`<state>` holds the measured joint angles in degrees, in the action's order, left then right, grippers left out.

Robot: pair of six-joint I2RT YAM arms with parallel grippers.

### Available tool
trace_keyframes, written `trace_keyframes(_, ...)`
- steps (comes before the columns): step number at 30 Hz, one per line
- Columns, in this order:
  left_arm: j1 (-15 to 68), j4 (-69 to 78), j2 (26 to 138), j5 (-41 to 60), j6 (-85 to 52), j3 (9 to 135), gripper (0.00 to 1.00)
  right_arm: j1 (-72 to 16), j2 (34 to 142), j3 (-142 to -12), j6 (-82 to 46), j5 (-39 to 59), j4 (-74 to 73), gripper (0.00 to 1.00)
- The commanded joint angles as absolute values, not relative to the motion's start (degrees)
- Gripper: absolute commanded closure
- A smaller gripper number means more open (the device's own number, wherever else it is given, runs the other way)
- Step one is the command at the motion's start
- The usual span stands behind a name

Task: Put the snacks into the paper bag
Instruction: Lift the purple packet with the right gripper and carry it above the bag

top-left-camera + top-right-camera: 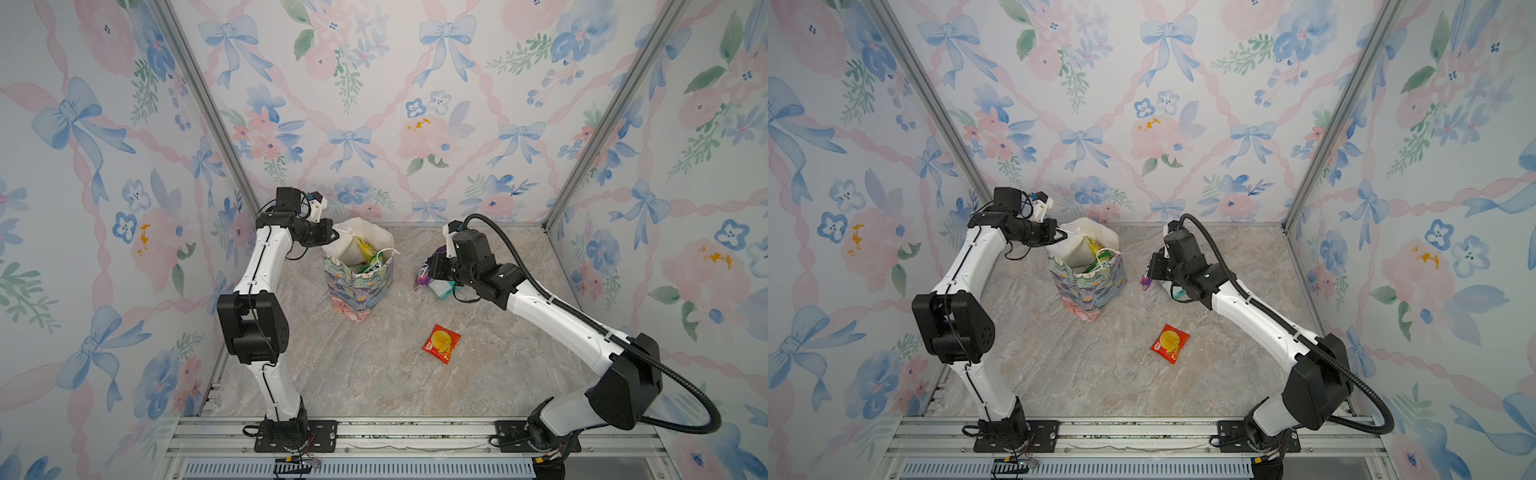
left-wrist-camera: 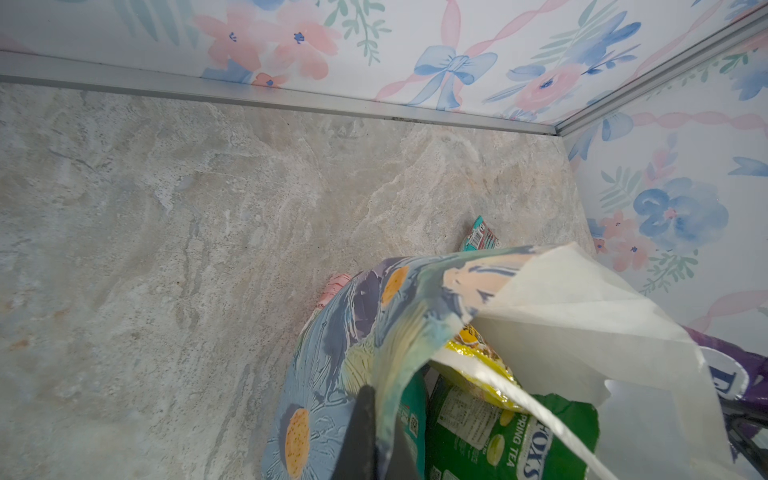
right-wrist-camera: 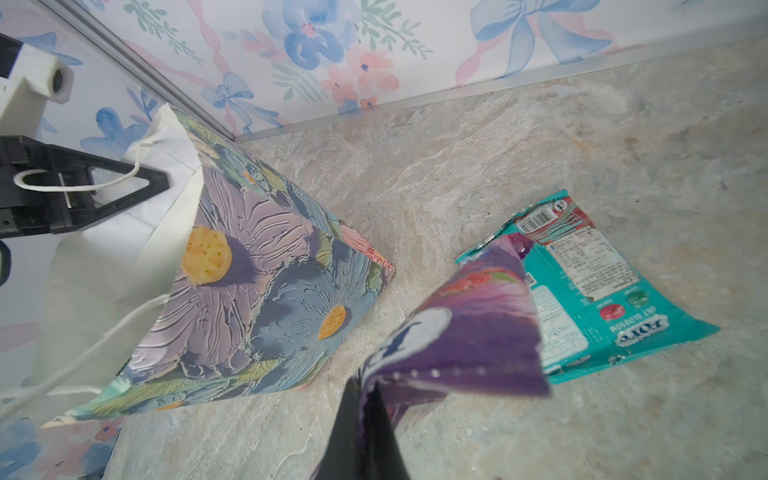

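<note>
While the left gripper (image 1: 333,237) pinches the bag (image 1: 357,293) rim, bag upright, yellow packet (image 1: 365,249) and green packet (image 1: 375,264) inside, right gripper (image 1: 430,266) clamped on purple packet (image 1: 422,277) right of bag, teal packet (image 1: 443,289) just beyond it, red packet (image 1: 441,343) front-right of bag, well apart.

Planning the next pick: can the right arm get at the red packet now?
Probably, once freed: the red packet lies alone on the table on that arm's side, nothing over it, but the right pincer is shut on the purple packet.
</note>
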<state>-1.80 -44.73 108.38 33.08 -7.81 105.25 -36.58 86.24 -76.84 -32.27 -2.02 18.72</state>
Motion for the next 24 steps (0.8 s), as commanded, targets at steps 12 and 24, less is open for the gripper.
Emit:
trace_keyframes(12,-1.2,-46.8,108.6,33.4,-8.4,104.9,1.0,-36.3,87.7,-92.7,-25.2,-1.3,22.9,1.0)
trace_keyframes(24,-1.2,-46.8,108.5,33.6,-8.4,104.9,1.0,-36.4,96.0,-108.4,-21.5,0.2,24.6,1.0)
